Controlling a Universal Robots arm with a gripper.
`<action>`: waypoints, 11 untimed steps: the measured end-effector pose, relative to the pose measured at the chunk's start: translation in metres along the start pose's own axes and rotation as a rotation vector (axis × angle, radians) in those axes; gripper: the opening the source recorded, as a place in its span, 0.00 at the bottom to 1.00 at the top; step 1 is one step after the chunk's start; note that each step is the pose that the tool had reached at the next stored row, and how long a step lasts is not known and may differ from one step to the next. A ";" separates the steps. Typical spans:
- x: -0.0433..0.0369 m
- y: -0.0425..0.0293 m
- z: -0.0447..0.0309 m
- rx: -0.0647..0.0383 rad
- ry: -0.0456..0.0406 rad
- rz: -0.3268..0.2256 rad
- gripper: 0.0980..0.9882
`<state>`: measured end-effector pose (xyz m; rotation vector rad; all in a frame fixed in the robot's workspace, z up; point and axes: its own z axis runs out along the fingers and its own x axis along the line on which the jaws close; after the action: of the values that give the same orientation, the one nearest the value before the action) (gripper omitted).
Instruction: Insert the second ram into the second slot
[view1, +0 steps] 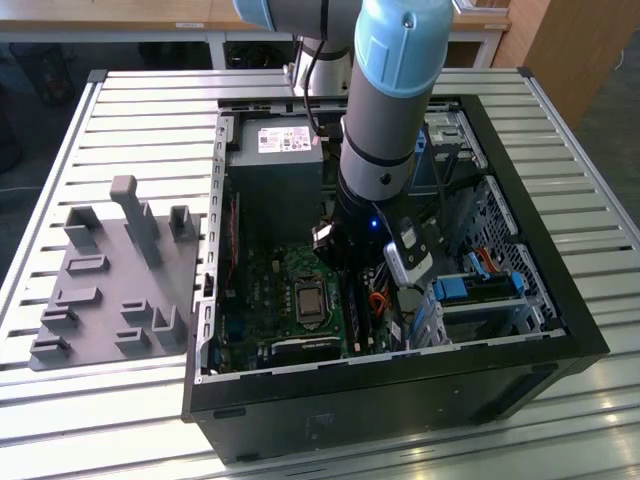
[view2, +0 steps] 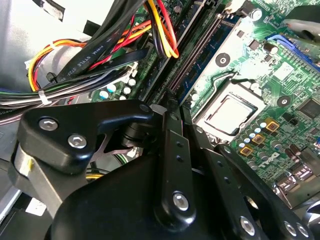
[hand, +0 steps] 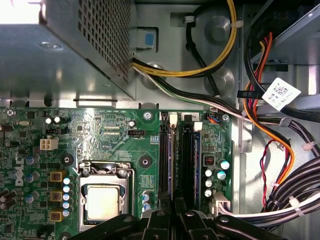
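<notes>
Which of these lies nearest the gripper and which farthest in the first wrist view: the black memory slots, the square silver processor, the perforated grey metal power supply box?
1. Black memory slots: run straight out from the gripper.
2. Square silver processor: off to one side of the slots.
3. Perforated grey metal power supply box: beyond the green board's far edge.

The motherboard (hand: 115, 135) is green; the pincer (view2: 172, 107) black; cables (hand: 260, 115) run yellow, orange, red and black; the arm (view1: 400, 40) is pale blue over grey; a seated stick (hand: 196, 150) looks possibly blue.
</notes>
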<state>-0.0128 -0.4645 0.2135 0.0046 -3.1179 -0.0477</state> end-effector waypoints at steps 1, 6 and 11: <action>0.0000 0.0000 0.0000 0.000 0.0000 0.000 0.04; -0.0001 0.0000 0.0003 0.000 -0.0001 0.003 0.04; -0.0005 0.0000 0.0013 0.000 -0.0004 0.012 0.04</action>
<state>-0.0124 -0.4645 0.2121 -0.0139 -3.1181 -0.0479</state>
